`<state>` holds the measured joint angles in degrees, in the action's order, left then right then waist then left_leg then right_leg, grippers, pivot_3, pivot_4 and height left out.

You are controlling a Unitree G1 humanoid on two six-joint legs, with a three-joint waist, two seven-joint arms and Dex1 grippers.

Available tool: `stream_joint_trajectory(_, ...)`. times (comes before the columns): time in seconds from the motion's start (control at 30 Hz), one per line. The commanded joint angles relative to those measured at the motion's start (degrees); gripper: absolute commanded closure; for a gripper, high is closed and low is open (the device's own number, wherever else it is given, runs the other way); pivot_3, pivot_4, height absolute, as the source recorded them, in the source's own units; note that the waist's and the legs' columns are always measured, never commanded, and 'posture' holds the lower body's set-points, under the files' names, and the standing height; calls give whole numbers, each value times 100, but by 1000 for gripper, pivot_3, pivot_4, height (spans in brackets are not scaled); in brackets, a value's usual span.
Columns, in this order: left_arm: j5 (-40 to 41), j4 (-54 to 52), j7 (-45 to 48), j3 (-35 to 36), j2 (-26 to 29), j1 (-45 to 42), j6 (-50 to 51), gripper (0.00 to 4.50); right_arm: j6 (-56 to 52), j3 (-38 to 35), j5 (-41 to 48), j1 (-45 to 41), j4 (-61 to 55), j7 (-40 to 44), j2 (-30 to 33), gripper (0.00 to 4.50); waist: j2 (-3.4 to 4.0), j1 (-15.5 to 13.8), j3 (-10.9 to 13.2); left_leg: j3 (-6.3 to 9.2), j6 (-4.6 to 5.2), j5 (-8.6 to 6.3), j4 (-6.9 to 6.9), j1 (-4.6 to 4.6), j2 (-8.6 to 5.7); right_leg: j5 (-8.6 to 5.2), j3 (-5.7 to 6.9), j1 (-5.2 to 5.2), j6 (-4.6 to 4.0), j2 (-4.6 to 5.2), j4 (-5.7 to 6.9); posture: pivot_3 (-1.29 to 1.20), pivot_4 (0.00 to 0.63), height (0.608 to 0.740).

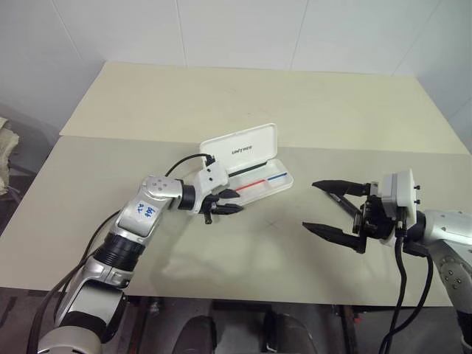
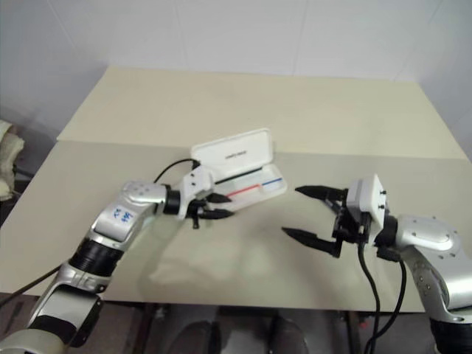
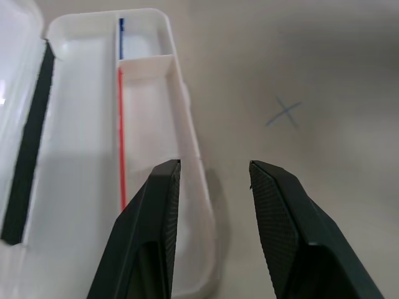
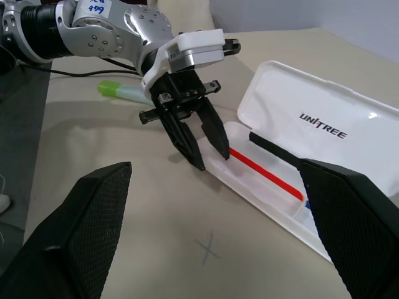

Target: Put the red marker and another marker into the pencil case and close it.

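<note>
While the pencil case (image 1: 251, 162) lies open mid-table, its smooth white lid propped up behind the striped tray, the left gripper (image 1: 227, 201) angles down over the tray's near end, its ridged black fingers (image 3: 156, 212) parted and empty. A flat black strip (image 3: 28, 143) lies along the hinge. The green highlighter (image 4: 121, 91) rests on the beige table (image 1: 295, 110) behind the left arm. The right gripper (image 1: 333, 209) hovers level, fingers spread wide.

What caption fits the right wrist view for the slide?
Left gripper, open and empty, at the open pencil case; green highlighter lies on the table behind it.
</note>
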<state>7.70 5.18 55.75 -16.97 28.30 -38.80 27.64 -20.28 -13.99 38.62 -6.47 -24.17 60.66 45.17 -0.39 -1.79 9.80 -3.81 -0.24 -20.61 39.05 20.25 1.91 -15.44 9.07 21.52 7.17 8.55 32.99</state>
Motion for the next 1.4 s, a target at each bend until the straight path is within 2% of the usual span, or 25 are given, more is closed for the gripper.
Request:
stream_joint_trajectory(0.03,-168,-40,80,-114,73,-168,27,2661,24,-254,132,12,-188,-5,95,0,0,7,0,0,0,0,0,0,0,0,0,0,0,0,0,0,150,740)
stream_joint_trajectory(0.27,-731,436,-227,-367,15,-439,120,2661,52,-375,130,61,-254,-17,141,0,-1,-8,0,0,2,1,1,1,0,0,0,0,0,0,0,0,150,740)
stream_joint_trajectory(0.67,-1067,774,60,-775,-65,-821,89,2661,28,-409,137,-243,-225,-34,272,0,-3,2,-1,-2,8,7,4,-5,0,0,-3,-3,0,0,8,0,150,740)
stream_joint_trajectory(0.77,-1156,726,138,-848,-53,-797,68,3215,9,-411,150,-304,-230,-29,293,0,-3,-2,-1,0,8,7,4,-4,0,0,-2,-3,0,0,7,0,150,740)
stream_joint_trajectory(0.9,-1174,647,180,-848,-62,-732,79,4381,-15,-417,211,-366,-232,-48,277,0,-5,-59,-3,0,8,7,5,-3,-1,0,-2,-4,0,1,7,0,150,740)
stream_joint_trajectory(0.93,-1178,640,179,-844,-70,-719,79,4475,-49,-432,263,-407,-222,-83,257,0,-5,-77,-3,0,8,7,6,-3,-1,0,-2,-5,0,1,7,0,150,740)
stream_joint_trajectory(1.13,-1151,413,153,-765,-109,-464,91,4475,-86,-415,259,-460,-171,-49,286,0,-5,-95,-4,0,10,9,6,-5,0,0,-3,-4,-1,1,9,0,150,740)
stream_joint_trajectory(1.3,-716,69,412,-420,-151,-262,-207,4475,-78,-335,224,-459,-130,10,278,0,-5,-103,-3,0,11,8,4,-3,-1,0,0,-3,-1,1,8,0,150,740)
stream_joint_trajectory(1.4,-715,-42,856,-437,187,-108,-861,4475,-75,-270,211,-508,-84,36,263,0,-5,-109,-3,1,11,6,3,3,-1,0,3,0,-1,1,3,0,150,740)
